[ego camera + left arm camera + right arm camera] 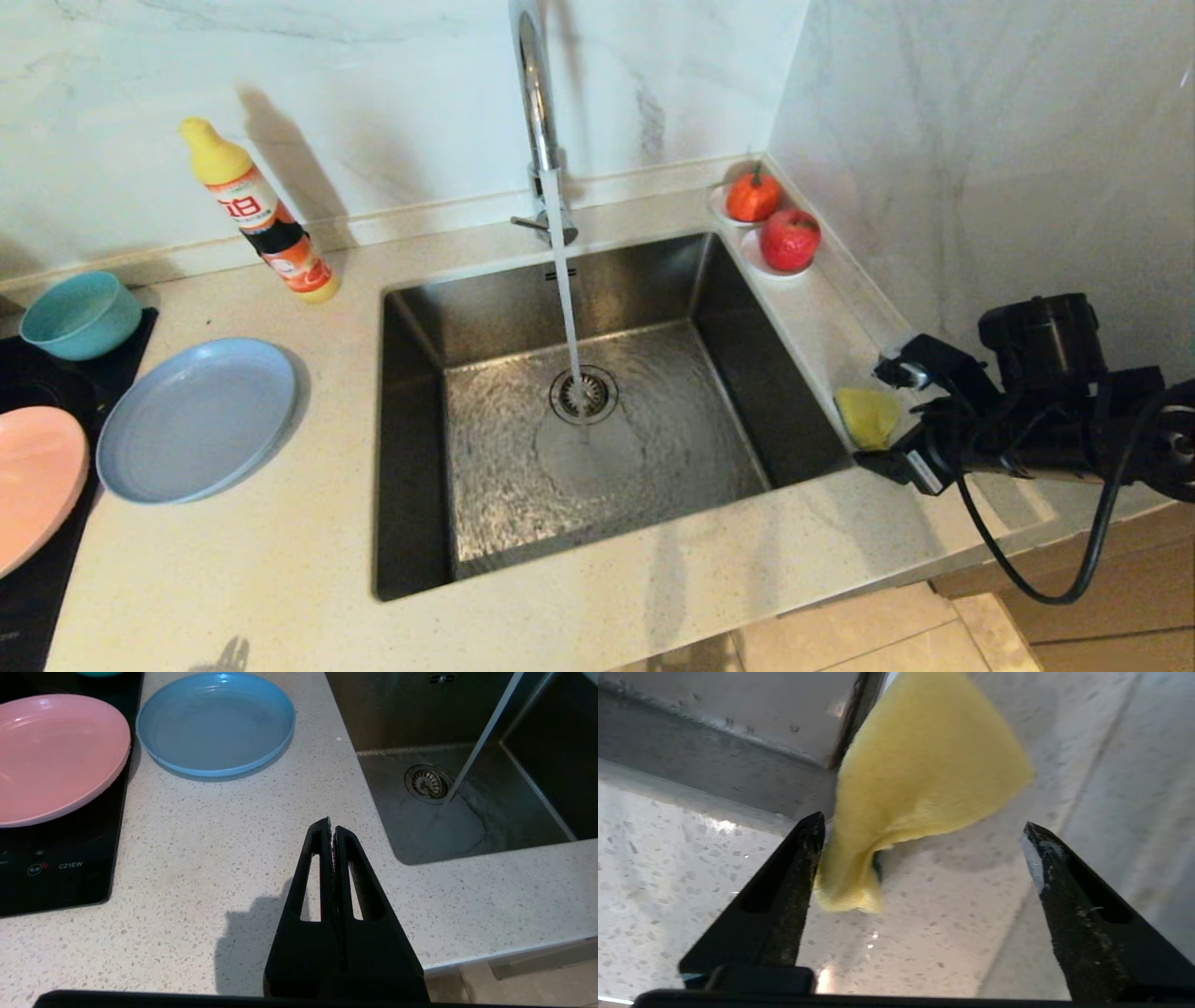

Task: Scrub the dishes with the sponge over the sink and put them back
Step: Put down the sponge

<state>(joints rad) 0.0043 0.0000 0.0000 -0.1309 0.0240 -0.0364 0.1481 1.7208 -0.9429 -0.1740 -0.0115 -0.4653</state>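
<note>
The yellow sponge point(866, 417) lies on the counter strip right of the sink point(411, 448), crumpled, with a bit of green showing underneath point(877, 865). My right gripper point(887, 417) is open around it; the sponge point(920, 765) leans against one finger point(794, 882) and stands apart from the other. On the left of the counter are the teal bowl point(79, 313), the pale blue plate point(196, 420) and the pink plate point(33, 481). The left gripper point(331, 823) is shut and empty above the counter in front of the plates point(215, 723).
Water runs from the chrome tap point(534, 93) onto the drain point(583, 394). A detergent bottle point(266, 219) stands behind the plates. Two saucers with red fruit point(789, 240) sit at the sink's back right corner. The bowl and pink plate rest on a black hob point(56, 868). A wall point(980, 140) is close on the right.
</note>
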